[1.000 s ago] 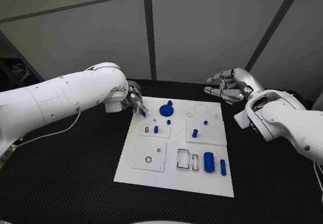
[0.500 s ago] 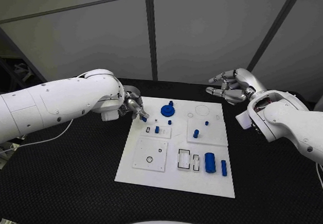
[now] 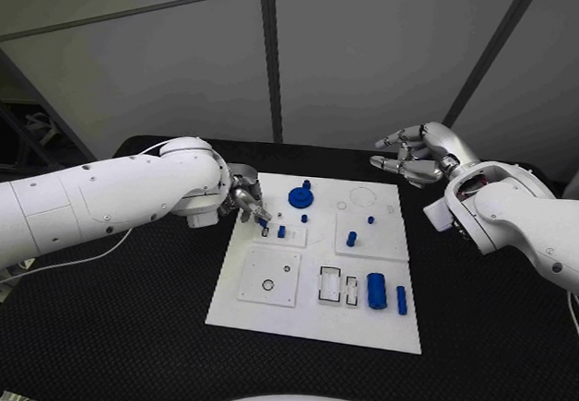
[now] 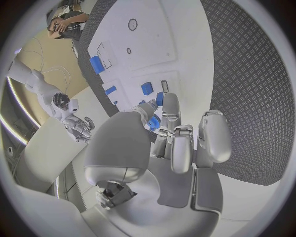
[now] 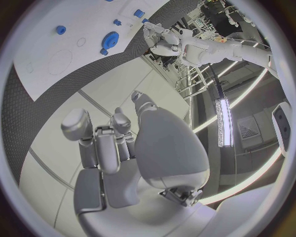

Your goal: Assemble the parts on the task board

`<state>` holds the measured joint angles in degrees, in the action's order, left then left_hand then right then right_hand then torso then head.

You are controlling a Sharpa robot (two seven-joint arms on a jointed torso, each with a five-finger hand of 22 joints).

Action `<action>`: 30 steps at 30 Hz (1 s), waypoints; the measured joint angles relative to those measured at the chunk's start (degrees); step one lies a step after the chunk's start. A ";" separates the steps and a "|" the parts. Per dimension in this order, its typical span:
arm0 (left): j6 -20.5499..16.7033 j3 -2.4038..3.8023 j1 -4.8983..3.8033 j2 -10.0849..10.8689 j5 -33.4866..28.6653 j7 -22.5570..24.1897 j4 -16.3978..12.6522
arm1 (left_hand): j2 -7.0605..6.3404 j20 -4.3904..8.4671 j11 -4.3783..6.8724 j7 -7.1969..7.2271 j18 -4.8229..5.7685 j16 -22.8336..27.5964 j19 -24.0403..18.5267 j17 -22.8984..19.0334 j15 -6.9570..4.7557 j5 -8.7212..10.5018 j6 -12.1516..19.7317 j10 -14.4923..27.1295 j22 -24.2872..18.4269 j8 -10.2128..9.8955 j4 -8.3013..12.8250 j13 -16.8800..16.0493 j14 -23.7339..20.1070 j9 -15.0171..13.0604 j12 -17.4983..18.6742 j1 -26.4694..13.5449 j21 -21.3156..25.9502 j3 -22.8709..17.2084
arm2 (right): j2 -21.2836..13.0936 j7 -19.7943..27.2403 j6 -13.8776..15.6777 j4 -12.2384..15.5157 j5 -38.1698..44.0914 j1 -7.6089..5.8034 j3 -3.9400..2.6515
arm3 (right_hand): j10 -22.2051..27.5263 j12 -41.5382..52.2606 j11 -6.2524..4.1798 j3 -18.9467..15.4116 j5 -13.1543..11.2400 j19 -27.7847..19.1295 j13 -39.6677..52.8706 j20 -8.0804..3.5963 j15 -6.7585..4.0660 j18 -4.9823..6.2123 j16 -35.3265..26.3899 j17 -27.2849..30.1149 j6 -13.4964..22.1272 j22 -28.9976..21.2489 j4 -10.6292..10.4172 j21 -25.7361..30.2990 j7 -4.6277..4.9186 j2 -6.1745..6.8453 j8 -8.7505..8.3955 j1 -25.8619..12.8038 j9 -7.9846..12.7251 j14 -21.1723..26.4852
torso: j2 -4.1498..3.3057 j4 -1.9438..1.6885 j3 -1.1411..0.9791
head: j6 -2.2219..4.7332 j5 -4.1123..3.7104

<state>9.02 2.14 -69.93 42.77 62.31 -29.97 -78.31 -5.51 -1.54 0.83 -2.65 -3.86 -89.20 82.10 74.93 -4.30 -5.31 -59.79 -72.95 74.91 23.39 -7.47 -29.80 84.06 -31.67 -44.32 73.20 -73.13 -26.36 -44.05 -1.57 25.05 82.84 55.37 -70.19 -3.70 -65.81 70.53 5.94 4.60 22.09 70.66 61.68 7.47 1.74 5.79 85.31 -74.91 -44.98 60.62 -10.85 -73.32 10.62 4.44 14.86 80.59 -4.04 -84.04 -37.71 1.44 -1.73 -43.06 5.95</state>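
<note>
The white task board (image 3: 314, 324) lies mid-table. On it are a blue gear (image 3: 299, 197), several short blue pegs such as one (image 3: 350, 238) in the small square plates, and a thick blue cylinder (image 3: 376, 291) beside a thin blue rod (image 3: 400, 300). My left hand (image 3: 247, 200) hovers at the board's far left edge and pinches a small blue part (image 4: 152, 122) between thumb and fingers. My right hand (image 3: 414, 155) hangs beyond the board's far right corner, fingers loosely apart, holding nothing. The right wrist view shows that hand (image 5: 117, 143) away from the board (image 5: 74, 29).
Two rectangular slots (image 3: 328, 284) and a square plate with round holes (image 3: 269, 277) lie in the board's near half. Black table mat (image 3: 109, 308) surrounds the board. My left forearm (image 3: 103, 197) spans the table's left side.
My left hand has shifted a little nearer along the board's left edge, still with the small blue part, and it has risen slightly. The right hand has stayed put.
</note>
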 measured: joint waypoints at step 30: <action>0.91 -0.42 0.84 -1.04 1.93 -0.23 0.50 | -0.53 0.00 0.20 -0.03 0.00 0.00 -0.01 0.00 -0.16 -0.19 0.02 -0.41 0.00 0.18 0.46 0.02 -0.16 -0.17 0.00 -0.54 0.00 -0.94 | 0.02 -0.01 -0.01 -0.01 0.00 0.00 0.00 | 0.00 0.00 0.00 0.00 0.38 0.00 0.00 0.00 0.00 0.00 0.00 0.01 0.00 -0.11 0.00 0.24 0.00 0.00 0.00 0.00 0.00 0.00 | -0.02 -0.03 0.03 | -0.46 -0.09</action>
<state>9.94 1.72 -69.09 41.73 64.24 -30.19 -77.81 -6.04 -1.54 1.02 -2.68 -3.86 -89.20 82.09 74.93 -4.46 -5.50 -59.77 -73.36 74.91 23.57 -7.01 -29.78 83.91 -31.84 -44.32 72.66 -73.13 -27.30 -44.03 -1.58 25.04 82.83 55.37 -70.19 -3.70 -65.81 70.53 5.94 4.60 22.47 70.66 61.69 7.47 1.74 5.79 85.31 -74.90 -44.98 60.52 -10.84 -73.09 10.62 4.44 14.86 80.59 -4.04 -84.04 -37.73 1.41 -1.70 -43.52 5.86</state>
